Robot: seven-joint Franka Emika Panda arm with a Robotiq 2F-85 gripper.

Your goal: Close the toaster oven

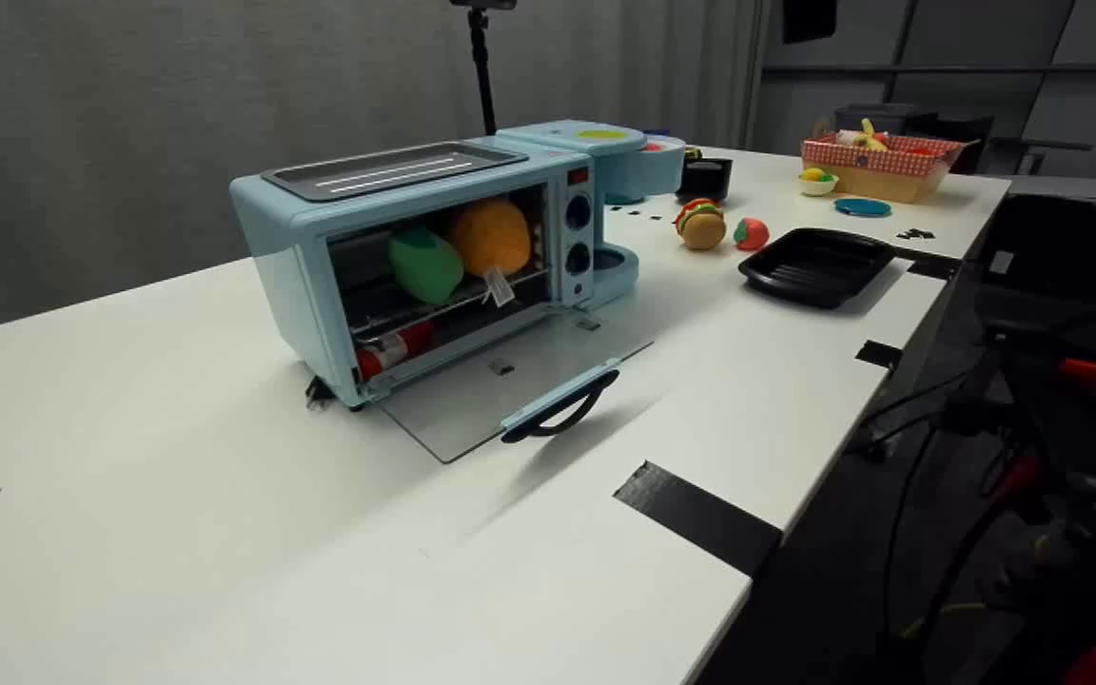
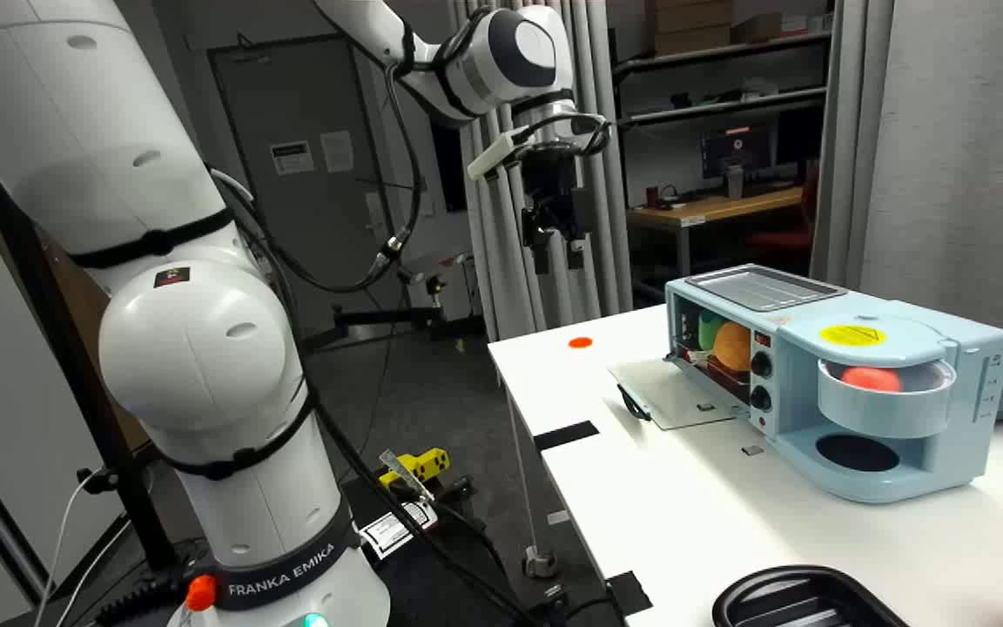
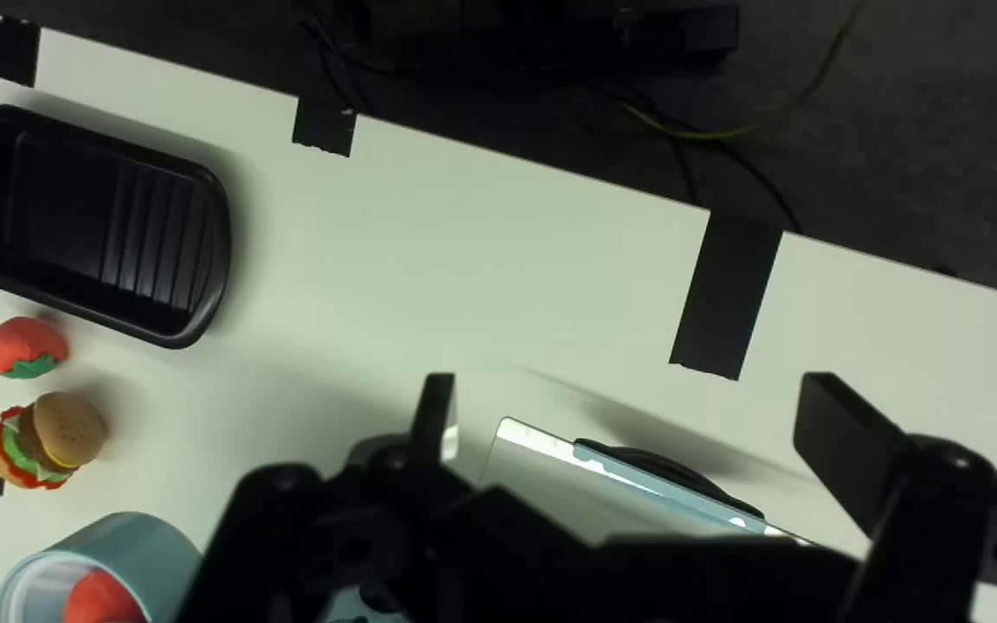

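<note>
The light blue toaster oven [image 1: 272,271] stands on the white table and also shows in an exterior view [image 2: 784,392]. Its glass door [image 1: 510,385] is folded down, open, tilted low over the table. The door's black handle [image 1: 562,411] points outward; it also shows in an exterior view [image 2: 635,403] and in the wrist view [image 3: 676,472]. Inside lie a green item [image 1: 424,264], an orange item [image 1: 491,238] and a red item [image 1: 396,348]. My gripper [image 2: 558,255] is open and empty, high above the table. In the wrist view the gripper [image 3: 628,394] has the handle between its fingers, far below them.
A black tray [image 1: 819,266] lies near the table's front edge. A toy burger [image 1: 700,228] and a strawberry [image 1: 752,234] lie beside it. A basket [image 1: 890,181] stands at the far end. Black tape [image 1: 700,514] marks the front edge.
</note>
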